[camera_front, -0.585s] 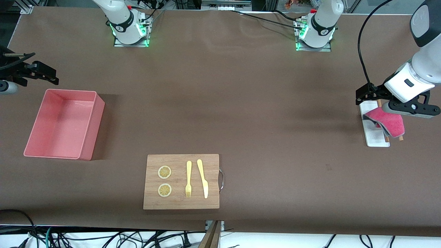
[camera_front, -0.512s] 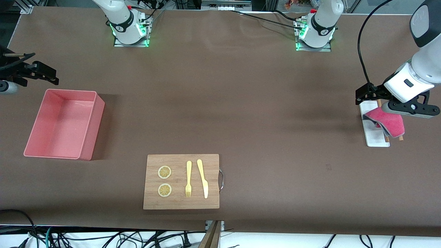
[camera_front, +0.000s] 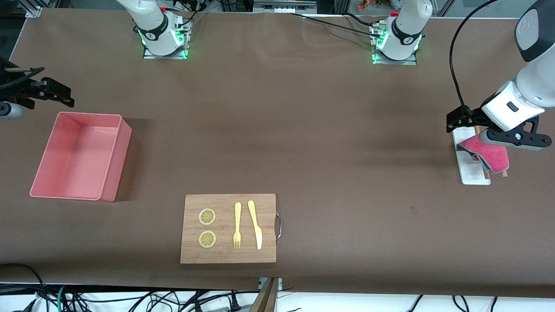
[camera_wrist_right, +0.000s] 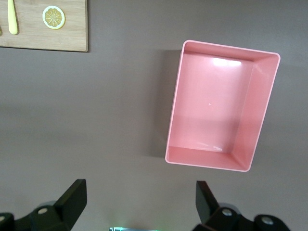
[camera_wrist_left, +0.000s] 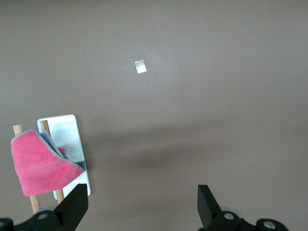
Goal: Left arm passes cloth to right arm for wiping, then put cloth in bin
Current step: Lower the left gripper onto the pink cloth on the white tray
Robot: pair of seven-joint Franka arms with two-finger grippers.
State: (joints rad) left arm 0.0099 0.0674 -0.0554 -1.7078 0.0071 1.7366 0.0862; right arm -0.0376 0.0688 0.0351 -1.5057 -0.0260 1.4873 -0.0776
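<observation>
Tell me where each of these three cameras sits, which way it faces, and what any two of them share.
Front view: high across the table, facing both arm bases; shows the left gripper over the cloth and the right gripper beside the bin.
Left wrist view: looks down past its open fingers at the cloth on the white tray.
Right wrist view: looks down past its open fingers at the bin.
Shared: front and right wrist views both show the wooden board.

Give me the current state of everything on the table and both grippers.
cloth: draped over the white tray and wooden sticks, not gripped
left gripper: open, above the cloth
right gripper: open, waiting beside the bin
bin: upright, empty
cutting board: flat, holding two lemon slices, fork, knife
</observation>
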